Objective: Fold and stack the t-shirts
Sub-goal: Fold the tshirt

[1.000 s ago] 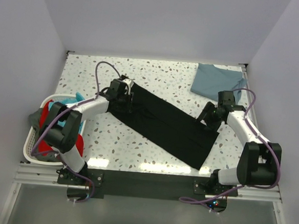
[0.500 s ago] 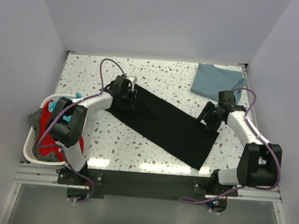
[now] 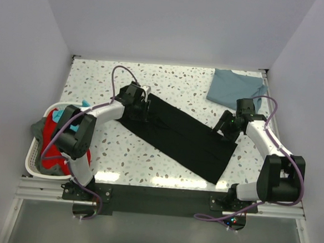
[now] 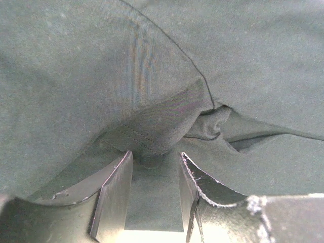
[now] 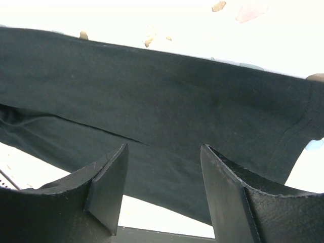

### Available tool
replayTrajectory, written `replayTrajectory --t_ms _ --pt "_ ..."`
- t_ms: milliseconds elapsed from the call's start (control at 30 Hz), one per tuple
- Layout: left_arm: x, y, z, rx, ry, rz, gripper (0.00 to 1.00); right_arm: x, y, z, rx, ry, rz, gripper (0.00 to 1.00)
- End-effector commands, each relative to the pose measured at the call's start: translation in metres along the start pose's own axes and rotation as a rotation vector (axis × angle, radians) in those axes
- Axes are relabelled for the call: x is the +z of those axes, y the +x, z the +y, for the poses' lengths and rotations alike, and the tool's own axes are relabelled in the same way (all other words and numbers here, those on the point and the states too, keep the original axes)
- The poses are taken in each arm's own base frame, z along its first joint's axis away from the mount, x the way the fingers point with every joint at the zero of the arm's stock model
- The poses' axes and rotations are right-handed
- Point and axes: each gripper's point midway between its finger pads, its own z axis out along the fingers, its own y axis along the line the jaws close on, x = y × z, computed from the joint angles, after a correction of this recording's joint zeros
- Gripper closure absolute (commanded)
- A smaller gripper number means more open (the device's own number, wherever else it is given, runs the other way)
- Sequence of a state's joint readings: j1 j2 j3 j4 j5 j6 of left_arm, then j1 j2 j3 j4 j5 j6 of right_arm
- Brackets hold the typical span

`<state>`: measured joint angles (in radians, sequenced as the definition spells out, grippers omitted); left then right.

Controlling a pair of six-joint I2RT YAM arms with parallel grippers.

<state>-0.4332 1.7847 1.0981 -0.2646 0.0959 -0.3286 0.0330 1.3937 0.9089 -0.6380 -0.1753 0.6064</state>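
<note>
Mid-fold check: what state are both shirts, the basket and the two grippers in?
black t-shirt: folded into a long strip, lying diagonally.
slate-blue t-shirt: far right corner, untouched.
laundry basket: holds clothes.
left gripper: fingers part open at a bunched fold of the black t-shirt.
right gripper: fingers open at its other end.

From here the black t-shirt (image 3: 177,136) is plain and unpatterned; close up in my left wrist view it looks a duller charcoal. The slate-blue t-shirt (image 3: 231,87) is a plain, dusty shade. The table (image 3: 98,78) is white, speckled with brown and grey flecks. The laundry basket (image 3: 31,162) is white, with red cloth (image 3: 49,161) and teal cloth (image 3: 85,104) in it. The cable (image 3: 124,68) is purple. I see the left arm (image 3: 104,114) and right arm (image 3: 263,140) as white with black joints.
</note>
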Motion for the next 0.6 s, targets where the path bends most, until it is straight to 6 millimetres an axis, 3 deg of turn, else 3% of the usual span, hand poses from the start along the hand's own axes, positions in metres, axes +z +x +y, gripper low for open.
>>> replayTrajectory --t_ms 0,133,367,567 --pt "0.003 -0.007 -0.002 0.021 -0.007 -0.013 0.55 -0.003 -0.001 0.006 -0.007 -0.014 0.002 0.37" --pt "0.006 -0.004 0.001 0.04 -0.025 -0.003 0.65 -0.003 -0.001 0.004 -0.007 -0.013 -0.001 0.37" --pt "0.001 -0.013 -0.002 0.058 -0.038 -0.017 1.0 -0.003 0.002 0.003 -0.008 -0.013 0.003 0.37" --pt "-0.014 -0.028 -0.007 0.066 -0.051 -0.039 1.0 -0.004 0.004 0.002 -0.009 -0.013 0.003 0.37"
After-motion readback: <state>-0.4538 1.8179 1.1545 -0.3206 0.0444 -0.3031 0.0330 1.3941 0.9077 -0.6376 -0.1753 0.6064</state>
